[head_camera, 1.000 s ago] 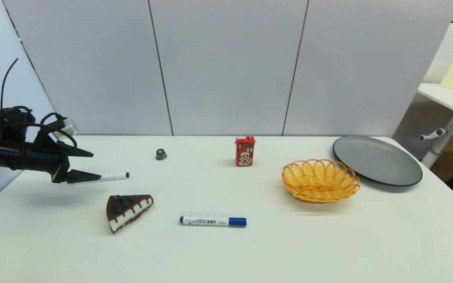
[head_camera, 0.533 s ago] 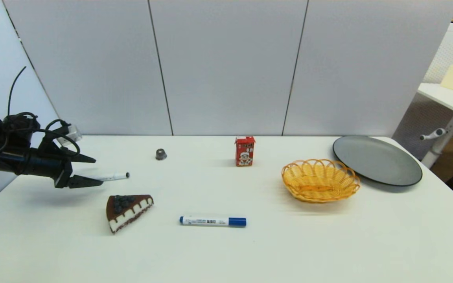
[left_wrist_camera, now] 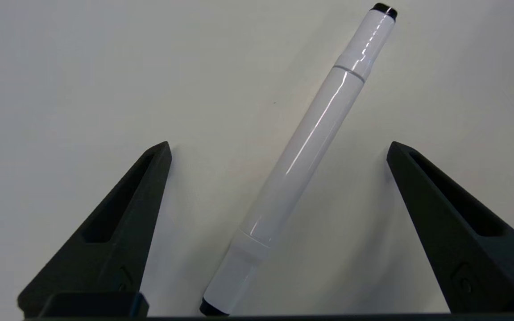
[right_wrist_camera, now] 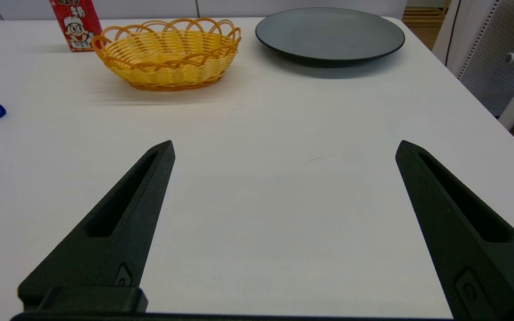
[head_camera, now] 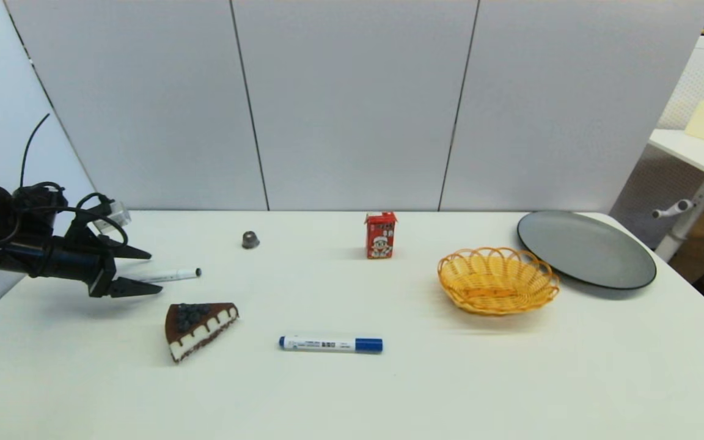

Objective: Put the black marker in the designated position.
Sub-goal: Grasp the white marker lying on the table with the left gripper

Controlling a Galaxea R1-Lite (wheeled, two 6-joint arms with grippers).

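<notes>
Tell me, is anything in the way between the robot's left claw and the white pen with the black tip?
Nothing visible is. The left gripper is open, and the black marker lies on the table between its fingers, untouched.

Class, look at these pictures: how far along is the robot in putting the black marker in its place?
Done: the left tool has reached the black marker and stands open on either side of it. In hand: nothing is gripped; the marker lies flat on the table, between the fingers, clear of both. Left: closing, lifting, carrying, setting it down. The right tool waits open, elsewhere.

Left pincer (head_camera: 144, 270) low at the robot's left, fingers spread, right pincer (right_wrist_camera: 283, 149) likewise spread
</notes>
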